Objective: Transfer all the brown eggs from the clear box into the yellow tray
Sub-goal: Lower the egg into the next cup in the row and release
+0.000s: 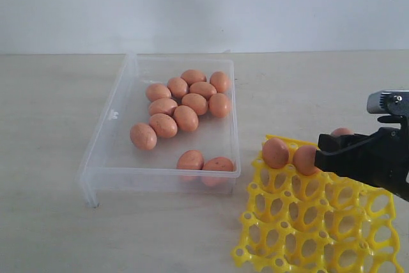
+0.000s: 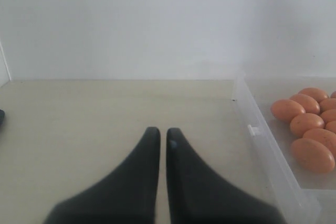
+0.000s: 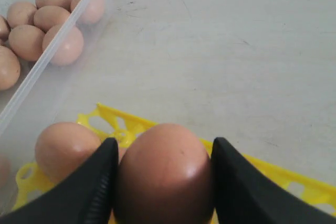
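Pale tabletop [image 1: 51, 126] under a plain white wall [image 1: 204, 4] forms the work surface.

1. Held egg. One brown egg, the held egg [image 3: 165, 182], sits between the black fingers [image 3: 97, 187] of the right gripper [image 1: 323, 153]. The jaws stand wide and press on both of its sides. It hangs over the far edge of the yellow tray [image 1: 300, 234], which lies at the near right.

2. Neighbours. A seated egg [image 1: 275, 152] occupies the far-left corner cup. Another egg [image 1: 342, 132] sits next to it in the far row, at the gripper's fingertips.

3. Supply. About a dozen brown eggs [image 1: 186, 117] lie in the clear box [image 1: 102, 139], left of the tray. Most are clustered toward the far end and two rest against the near wall. The task is judged to be in its early part.

4. Left gripper [image 2: 159, 135]. It is outside the exterior view. Its fingers are almost touching, with nothing between them.

5. Hazards.
- Release off centre, over a raised knob instead of a cup, would let the egg tip and roll off the far edge onto the table.
- A descent drifting left would knock a seated egg.
- Excess squeeze could crack the shell.
- Downward pressure on the open lattice could shift the tray and unseat eggs already placed.
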Available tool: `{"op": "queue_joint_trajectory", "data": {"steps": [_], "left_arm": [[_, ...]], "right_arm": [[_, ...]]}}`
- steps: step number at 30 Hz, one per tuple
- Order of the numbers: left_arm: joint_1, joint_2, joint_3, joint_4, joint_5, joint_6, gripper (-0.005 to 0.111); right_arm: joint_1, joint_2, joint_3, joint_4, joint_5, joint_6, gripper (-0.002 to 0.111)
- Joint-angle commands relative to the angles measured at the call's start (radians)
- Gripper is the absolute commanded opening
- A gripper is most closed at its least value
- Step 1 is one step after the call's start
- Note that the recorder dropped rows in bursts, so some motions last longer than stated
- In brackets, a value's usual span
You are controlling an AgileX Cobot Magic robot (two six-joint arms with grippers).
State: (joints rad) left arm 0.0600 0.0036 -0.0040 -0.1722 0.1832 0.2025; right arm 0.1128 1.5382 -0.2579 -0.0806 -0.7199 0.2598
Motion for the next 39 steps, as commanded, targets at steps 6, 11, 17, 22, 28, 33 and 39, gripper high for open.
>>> {"op": "queue_joint_trajectory", "data": {"steps": [6,11,17,22,28,33,39], "left_arm": [[-0.001,-0.004,0.004,0.002,-0.004,0.000,0.004],[-0.001,-0.004,0.004,0.002,-0.004,0.000,0.004],[-0.001,-0.004,0.004,0.002,-0.004,0.000,0.004],[-0.001,-0.004,0.004,0.002,-0.004,0.000,0.004],[-0.001,-0.004,0.004,0.002,-0.004,0.000,0.004],[-0.001,-0.004,0.004,0.002,-0.004,0.000,0.004],[-0.001,-0.004,0.004,0.002,-0.004,0.000,0.004]], "right_arm": [[-0.003,-0.001,-0.004,-0.007,0.070,-0.007,0.000],[-0.003,-0.001,-0.004,-0.007,0.077,-0.007,0.000],[-0.003,-0.001,-0.004,-0.007,0.073,-0.007,0.014],[-0.003,-0.001,-0.004,-0.007,0.085,-0.007,0.039],[-0.003,-0.001,-0.004,-0.007,0.112,-0.004,0.047],[-0.003,-0.001,-0.004,-0.007,0.112,0.002,0.047],[-0.003,-0.003,-0.004,-0.007,0.080,0.000,0.047]]}}
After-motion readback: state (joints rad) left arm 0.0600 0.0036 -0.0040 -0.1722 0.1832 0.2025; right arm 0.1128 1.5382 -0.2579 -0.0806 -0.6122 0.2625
